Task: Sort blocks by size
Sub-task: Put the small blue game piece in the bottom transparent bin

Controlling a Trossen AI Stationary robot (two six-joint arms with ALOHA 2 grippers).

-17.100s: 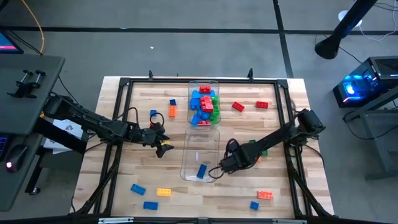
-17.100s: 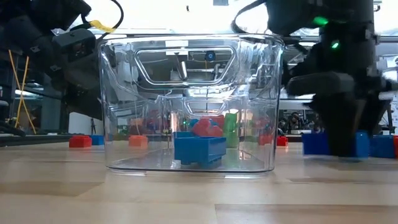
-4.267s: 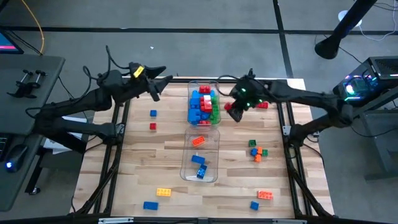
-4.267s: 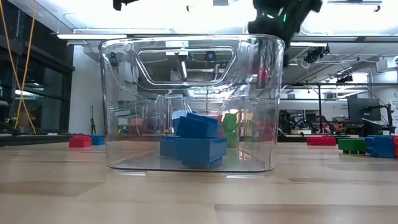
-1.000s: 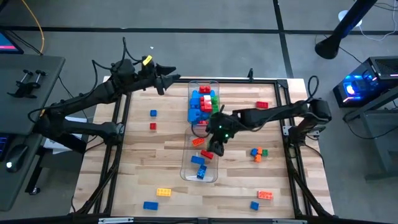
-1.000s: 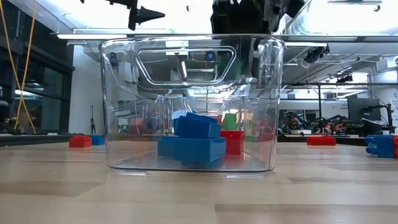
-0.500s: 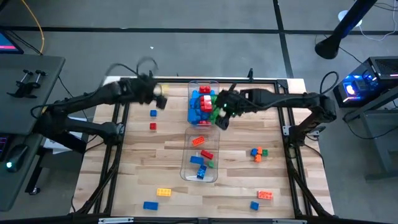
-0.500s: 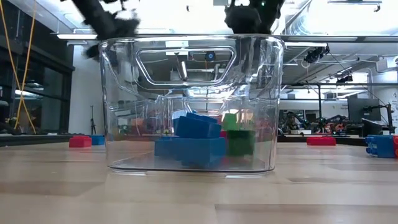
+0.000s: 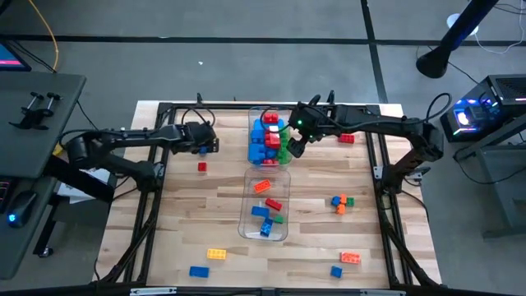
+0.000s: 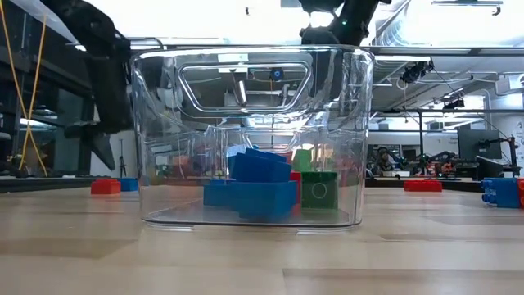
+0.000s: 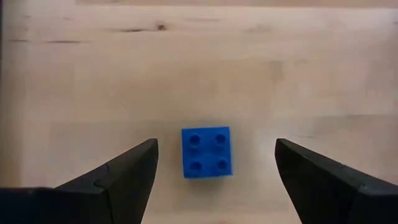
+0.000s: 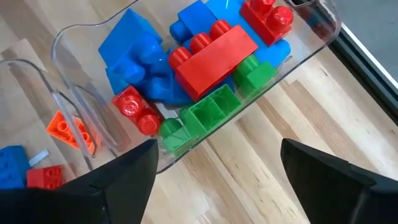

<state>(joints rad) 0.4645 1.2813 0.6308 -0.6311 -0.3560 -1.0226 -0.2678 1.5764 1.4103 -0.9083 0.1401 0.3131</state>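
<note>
Wooden tabletop [image 9: 205, 214] fills the frame's middle, holding two clear bins: the upper bin [image 9: 269, 111] packed with large blocks [image 9: 268, 140], the lower bin [image 9: 265, 233] holding five small ones. About ten blocks lie loose. Half a second ago the left gripper [image 11: 214, 171] sat higher; now it hangs spread over a small blue block [image 11: 206, 152]. The right gripper [image 12: 214, 171], spread and empty, has drifted beside the upper bin.

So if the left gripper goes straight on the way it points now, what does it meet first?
Most likely the small blue four-stud brick: it lies between the open fingers of the left gripper, on the bare wooden table.
</note>
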